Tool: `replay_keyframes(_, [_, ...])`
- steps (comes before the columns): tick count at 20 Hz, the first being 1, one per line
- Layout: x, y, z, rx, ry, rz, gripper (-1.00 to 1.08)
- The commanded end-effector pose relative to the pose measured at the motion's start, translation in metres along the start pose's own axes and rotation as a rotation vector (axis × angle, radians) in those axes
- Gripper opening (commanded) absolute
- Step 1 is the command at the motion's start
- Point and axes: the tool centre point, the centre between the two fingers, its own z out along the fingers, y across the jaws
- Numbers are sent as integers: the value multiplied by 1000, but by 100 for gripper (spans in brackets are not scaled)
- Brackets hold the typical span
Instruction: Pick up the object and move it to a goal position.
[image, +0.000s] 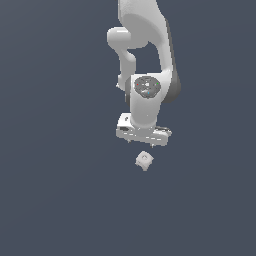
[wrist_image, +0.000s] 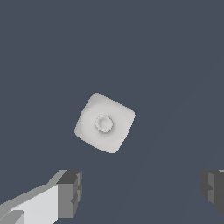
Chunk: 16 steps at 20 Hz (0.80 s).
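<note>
The object is a small whitish lumpy block on the dark grey floor, with a round knob-like mark on its upper face. It also shows in the wrist view, seen from above. My gripper hangs a short way above it, set a little toward the arm's side, and does not touch it. The gripper is open and empty. One grey fingertip and the other stand wide apart, with the block off the line between them.
The white arm comes down from the top of the exterior view. The plain dark grey floor fills the rest of both views. No goal marker shows.
</note>
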Motion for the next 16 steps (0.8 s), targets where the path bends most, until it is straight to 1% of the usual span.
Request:
replay_keyframes(1, [4,-4,5,-1,3,64,100])
replay_keyframes(10, [19,-18,24,-4,15,289,100])
replay_keyframes(16, [26,-25,33,-6,23,397,100])
